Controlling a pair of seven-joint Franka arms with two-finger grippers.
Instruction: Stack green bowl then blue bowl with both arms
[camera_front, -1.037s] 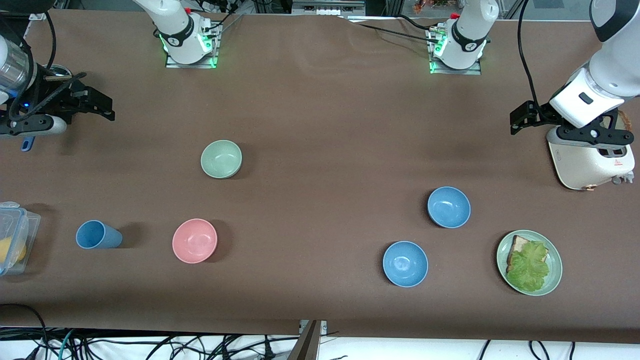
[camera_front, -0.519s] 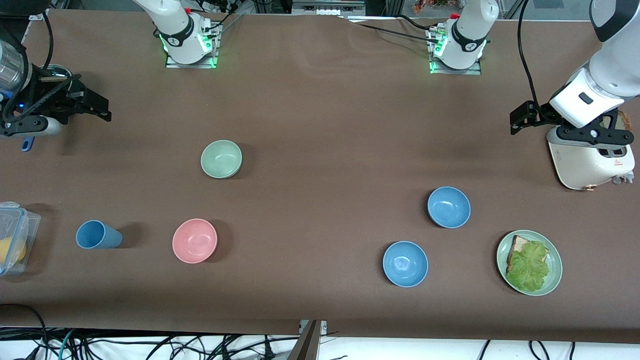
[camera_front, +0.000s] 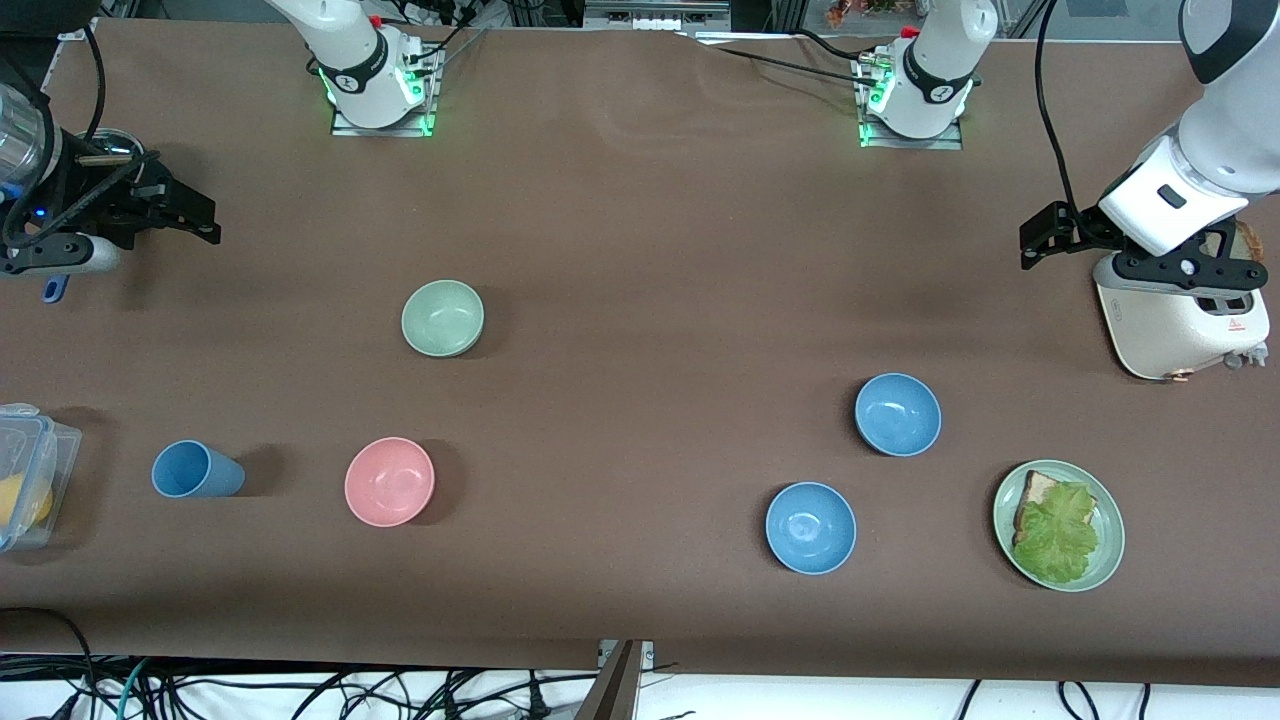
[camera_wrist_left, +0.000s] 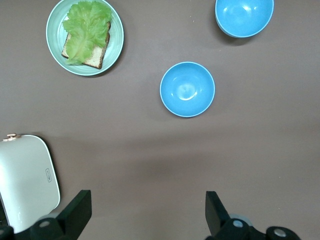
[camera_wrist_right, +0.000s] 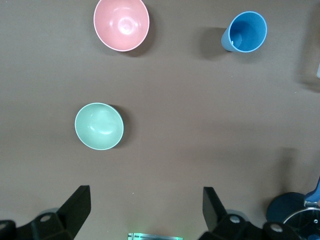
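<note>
Matte green bowl (camera_wrist_right: 99, 126), probably light and rigid; pinch its rim. Both tools, right (camera_wrist_right: 142, 207) and left (camera_wrist_left: 145, 212), spread wide, well clear of bowls.

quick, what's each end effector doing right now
Left end effector: open, holding nothing, up over the table beside the toaster.
Right end effector: open, holding nothing, over the right arm's end of the table.
</note>
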